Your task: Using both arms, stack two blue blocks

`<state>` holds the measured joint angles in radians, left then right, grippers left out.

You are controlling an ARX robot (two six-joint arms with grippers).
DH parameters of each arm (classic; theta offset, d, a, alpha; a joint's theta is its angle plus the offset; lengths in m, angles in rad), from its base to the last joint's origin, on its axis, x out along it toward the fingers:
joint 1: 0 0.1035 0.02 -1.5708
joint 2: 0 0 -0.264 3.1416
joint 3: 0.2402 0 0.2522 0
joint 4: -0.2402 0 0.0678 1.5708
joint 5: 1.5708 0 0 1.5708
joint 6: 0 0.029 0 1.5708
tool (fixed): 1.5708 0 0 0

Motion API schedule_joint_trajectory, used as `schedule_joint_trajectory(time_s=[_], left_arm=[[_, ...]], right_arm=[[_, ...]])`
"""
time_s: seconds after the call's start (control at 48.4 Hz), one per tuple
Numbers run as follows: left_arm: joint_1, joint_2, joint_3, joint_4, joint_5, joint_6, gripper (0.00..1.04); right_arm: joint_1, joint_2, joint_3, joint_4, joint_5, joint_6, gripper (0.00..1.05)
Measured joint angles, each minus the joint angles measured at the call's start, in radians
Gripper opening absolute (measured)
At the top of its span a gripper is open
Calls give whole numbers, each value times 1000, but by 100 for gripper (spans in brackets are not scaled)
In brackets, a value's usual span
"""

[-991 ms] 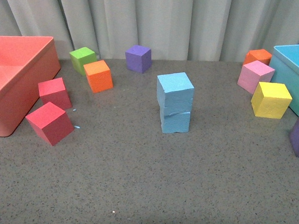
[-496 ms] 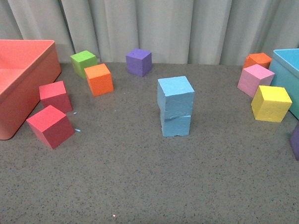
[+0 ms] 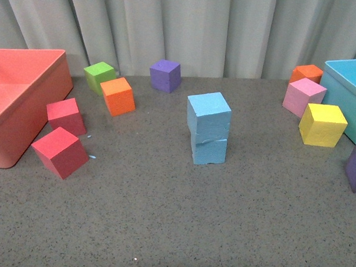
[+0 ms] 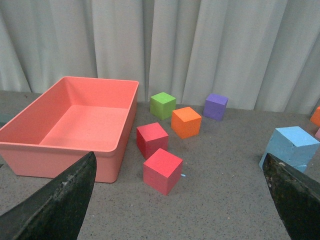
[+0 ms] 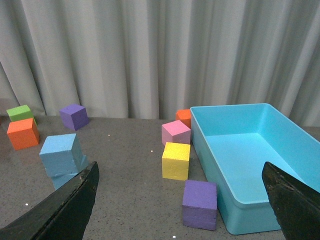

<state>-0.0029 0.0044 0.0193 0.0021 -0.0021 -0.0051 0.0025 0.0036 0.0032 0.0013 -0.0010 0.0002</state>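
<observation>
Two foam blue blocks (image 3: 209, 129), stacked.

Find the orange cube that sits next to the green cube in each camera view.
Front view: orange cube at upper left, in front of the green cube.
Left wrist view: centre, between the green cube and a purple cube.
Right wrist view: far left edge.
Shared landmark: the green cube.

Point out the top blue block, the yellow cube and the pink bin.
top blue block (image 3: 208, 116), front view, front face.
yellow cube (image 3: 322, 126), front view, front face.
pink bin (image 3: 36, 97), front view, outer side wall.
</observation>
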Motion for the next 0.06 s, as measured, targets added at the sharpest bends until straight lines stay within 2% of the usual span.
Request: schedule_joint_trajectory(time_s=[0.062], left_arm=[[0, 0, 0, 0, 0, 0, 98]], right_arm=[[0, 0, 0, 0, 0, 0, 95]])
